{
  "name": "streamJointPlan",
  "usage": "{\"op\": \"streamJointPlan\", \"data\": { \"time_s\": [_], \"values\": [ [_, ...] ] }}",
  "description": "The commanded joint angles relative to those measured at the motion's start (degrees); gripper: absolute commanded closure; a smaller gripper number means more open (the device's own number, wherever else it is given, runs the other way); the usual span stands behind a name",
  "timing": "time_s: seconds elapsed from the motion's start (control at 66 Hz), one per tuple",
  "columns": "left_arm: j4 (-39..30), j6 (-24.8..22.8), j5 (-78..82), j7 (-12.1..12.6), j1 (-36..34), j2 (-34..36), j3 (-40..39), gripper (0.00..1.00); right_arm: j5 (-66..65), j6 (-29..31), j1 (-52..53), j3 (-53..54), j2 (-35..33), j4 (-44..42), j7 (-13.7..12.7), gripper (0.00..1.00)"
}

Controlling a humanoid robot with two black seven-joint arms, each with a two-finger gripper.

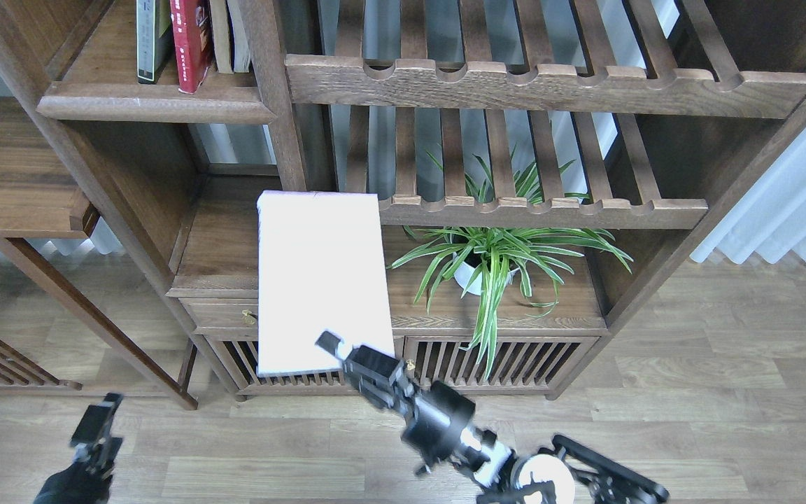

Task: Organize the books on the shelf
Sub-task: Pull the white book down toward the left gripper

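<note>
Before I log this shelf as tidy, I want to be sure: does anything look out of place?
Yes. The white book is not on the shelf with the other books; the right gripper holds it by its near edge, out in front of the cabinet. On the shelf, the red book leans and stands further forward than the others.

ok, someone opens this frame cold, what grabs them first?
The pale white paperback, dead centre, held out flat toward the bookcase by the right gripper at its near edge. Next, the spider plant in a white pot on the cabinet top to its right, under the slatted shelves. Then the red book standing with other books on the solid shelf at upper left.
</note>
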Motion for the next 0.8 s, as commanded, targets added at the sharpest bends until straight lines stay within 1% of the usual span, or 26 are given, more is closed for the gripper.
{"op": "streamJointPlan", "data": {
  "time_s": [0.0,0.061,0.076,0.151,0.212,0.288,0.348,0.424,0.651,0.788],
  "values": [
    [-4.28,0.00,-8.15,-0.49,-0.93,8.09,8.04,0.02,-0.23,0.06,-0.13,0.26,-0.99,-2.29,-2.01,0.96],
    [-5.95,0.00,-9.92,-0.67,-1.37,11.35,10.69,0.02,-0.41,0.06,-0.13,0.35,-0.99,-3.34,-3.15,0.96],
    [-7.00,0.00,-10.19,-0.76,-2.24,13.19,11.56,0.02,-0.41,0.06,-0.13,0.62,-0.91,-5.26,-4.46,0.96],
    [-9.03,0.00,-10.19,-0.76,-2.60,13.91,11.48,0.02,-0.41,0.06,0.13,0.79,-0.82,-7.74,-6.49,0.96],
    [-12.45,0.00,-10.19,-0.76,-2.60,14.43,11.48,0.02,-0.41,0.06,0.13,0.88,-0.64,-9.85,-8.60,0.96],
    [-16.06,0.00,-10.19,-0.67,-2.60,14.52,11.57,0.02,-0.41,0.06,0.04,0.88,-0.38,-11.17,-10.36,0.96],
    [-18.08,0.00,-10.10,-0.67,-2.60,14.52,11.92,0.02,-0.41,0.06,0.04,0.71,-0.20,-11.34,-10.89,0.96],
    [-19.32,0.00,-9.75,-0.58,-2.51,14.44,12.62,0.02,-0.41,0.06,-0.04,0.62,0.50,-11.26,-10.89,0.96],
    [-19.93,0.00,-7.55,-0.50,-2.51,13.73,18.69,0.02,-0.23,0.06,-0.13,0.27,4.02,-10.91,-11.24,0.96],
    [-20.11,0.00,-5.71,-0.50,-2.60,11.71,21.06,0.02,-0.32,0.06,-0.31,0.09,5.77,-10.99,-11.42,0.95]
  ]
}}
